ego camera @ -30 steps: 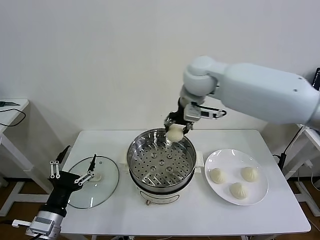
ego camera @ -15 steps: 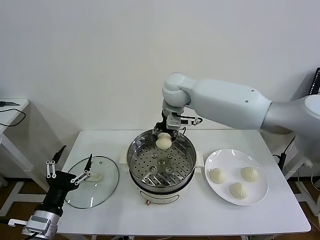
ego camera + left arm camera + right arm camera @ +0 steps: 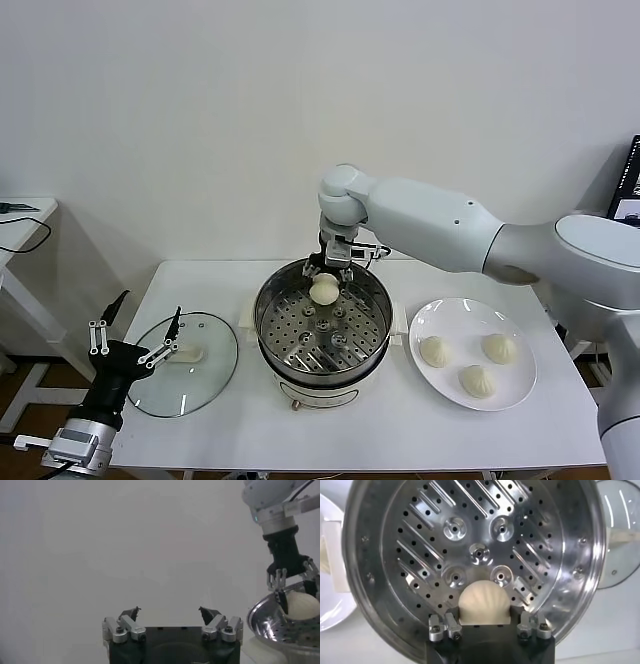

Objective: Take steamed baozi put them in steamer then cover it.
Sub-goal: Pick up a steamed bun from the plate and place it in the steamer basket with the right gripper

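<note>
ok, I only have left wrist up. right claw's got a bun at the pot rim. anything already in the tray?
Observer: No. In the right wrist view the steamer tray is bare; the only baozi there sits between the right claw fingers.
Operator: how many left?
Observer: Three, on the white plate on the robot's right.
Operator: lid?
Observer: Flat on the table, the glass lid under the open left claw.

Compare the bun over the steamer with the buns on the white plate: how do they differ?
The held bun hangs above the steamer's perforated tray, gripped by the right claw; the three plate buns rest untouched on the white plate. The held bun is alone; the plate buns lie grouped. All are cream-white and round.
</note>
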{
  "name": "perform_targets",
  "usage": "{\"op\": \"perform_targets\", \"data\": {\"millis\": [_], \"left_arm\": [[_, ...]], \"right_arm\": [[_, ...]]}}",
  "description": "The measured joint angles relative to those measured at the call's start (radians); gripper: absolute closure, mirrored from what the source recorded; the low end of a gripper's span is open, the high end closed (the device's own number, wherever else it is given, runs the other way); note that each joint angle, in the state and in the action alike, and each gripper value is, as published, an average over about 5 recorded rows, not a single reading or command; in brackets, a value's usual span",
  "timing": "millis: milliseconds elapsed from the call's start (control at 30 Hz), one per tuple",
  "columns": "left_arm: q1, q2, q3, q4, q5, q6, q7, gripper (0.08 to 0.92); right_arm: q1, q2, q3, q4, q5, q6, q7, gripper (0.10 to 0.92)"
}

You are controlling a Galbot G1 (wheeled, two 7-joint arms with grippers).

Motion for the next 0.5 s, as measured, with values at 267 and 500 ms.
{"op": "perform_targets", "data": {"millis": [267, 500], "left_arm": [[0.002, -0.002, -0.003, -0.002, 0.0, 0.0, 0.001, 0.177], [0.008, -0.002, -0.01, -0.005, -0.001, 0.001, 0.001, 0.177]], "right_arm": [[-0.023, 0.01, 0.004, -0.014, -0.01, -0.016, 0.008, 0.346], [-0.009, -0.006, 0.003, 0.009, 0.018, -0.044, 0.0, 0.213]]}}
